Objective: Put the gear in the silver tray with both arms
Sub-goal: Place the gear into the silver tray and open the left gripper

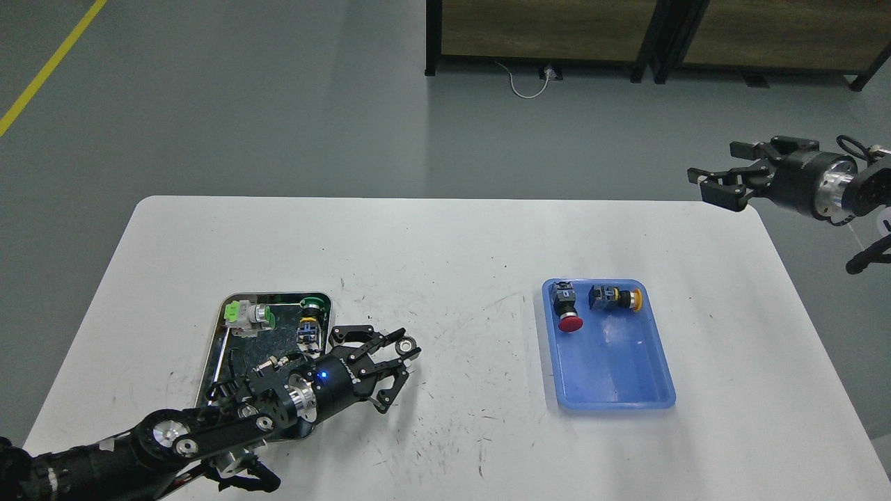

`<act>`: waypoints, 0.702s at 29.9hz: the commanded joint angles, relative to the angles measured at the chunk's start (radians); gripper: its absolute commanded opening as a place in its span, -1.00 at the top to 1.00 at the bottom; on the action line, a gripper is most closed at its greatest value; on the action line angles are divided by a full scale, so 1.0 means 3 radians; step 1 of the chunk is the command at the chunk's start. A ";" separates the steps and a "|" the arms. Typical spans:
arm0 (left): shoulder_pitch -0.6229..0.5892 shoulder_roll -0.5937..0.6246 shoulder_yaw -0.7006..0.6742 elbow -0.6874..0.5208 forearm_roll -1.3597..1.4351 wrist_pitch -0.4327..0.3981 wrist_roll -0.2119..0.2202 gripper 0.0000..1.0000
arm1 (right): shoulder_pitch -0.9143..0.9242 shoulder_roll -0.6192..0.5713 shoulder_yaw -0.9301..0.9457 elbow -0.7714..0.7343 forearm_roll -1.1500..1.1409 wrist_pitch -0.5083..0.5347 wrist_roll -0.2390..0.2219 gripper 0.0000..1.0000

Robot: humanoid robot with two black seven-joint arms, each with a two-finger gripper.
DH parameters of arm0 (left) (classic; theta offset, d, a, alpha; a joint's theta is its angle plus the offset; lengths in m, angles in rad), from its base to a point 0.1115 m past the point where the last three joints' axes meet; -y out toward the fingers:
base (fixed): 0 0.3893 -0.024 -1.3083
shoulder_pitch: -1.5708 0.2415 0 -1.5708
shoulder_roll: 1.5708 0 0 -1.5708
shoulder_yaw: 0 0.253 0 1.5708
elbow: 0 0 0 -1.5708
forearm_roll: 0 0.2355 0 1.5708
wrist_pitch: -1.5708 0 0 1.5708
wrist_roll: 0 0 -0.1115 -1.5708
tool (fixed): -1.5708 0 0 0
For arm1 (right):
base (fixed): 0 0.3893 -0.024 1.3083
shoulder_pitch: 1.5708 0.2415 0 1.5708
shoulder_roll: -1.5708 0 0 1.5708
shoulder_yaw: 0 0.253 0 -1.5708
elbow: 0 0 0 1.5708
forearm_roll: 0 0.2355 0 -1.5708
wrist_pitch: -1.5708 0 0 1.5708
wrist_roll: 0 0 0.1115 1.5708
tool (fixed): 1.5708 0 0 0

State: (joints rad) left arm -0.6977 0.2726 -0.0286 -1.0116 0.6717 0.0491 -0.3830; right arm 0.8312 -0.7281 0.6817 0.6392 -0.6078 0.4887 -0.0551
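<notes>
My left gripper point(400, 350) is shut on a small black-and-silver gear point(405, 346) and holds it just above the table, a little right of the silver tray point(217, 344). The tray lies at the front left of the white table; my left arm covers its near half. It holds a green-and-white switch part point(245, 314) and a green-capped part point(311, 316). My right gripper point(717, 182) is open and empty, raised beyond the table's far right corner.
A blue plastic tray point(612, 362) sits right of centre with a red push button point(567, 309) and a yellow-capped button point(612, 297) at its far end. The table surface is scuffed between the two trays.
</notes>
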 commanded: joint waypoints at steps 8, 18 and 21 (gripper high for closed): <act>0.0152 0.1131 -0.0252 -0.0637 -0.0102 -0.0041 -0.0012 0.55 | 0.0026 0.0126 0.0008 -0.0075 -0.0004 0.0000 0.0000 -0.68; 0.0515 0.1101 -0.0257 -0.0305 -0.0173 -0.0041 -0.0037 0.52 | 0.0067 0.0325 -0.0012 -0.0223 -0.0040 0.0000 0.0000 -0.68; 0.0531 0.1030 -0.0252 -0.0192 -0.0219 -0.0041 -0.0053 0.51 | 0.0077 0.0361 -0.0012 -0.0249 -0.0055 0.0000 0.0000 -0.68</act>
State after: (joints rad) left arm -0.5444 0.5999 -0.1055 -1.1004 0.6177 0.0367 -0.3949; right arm 0.8513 -0.6307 0.6782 0.5717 -0.6196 0.4887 -0.0551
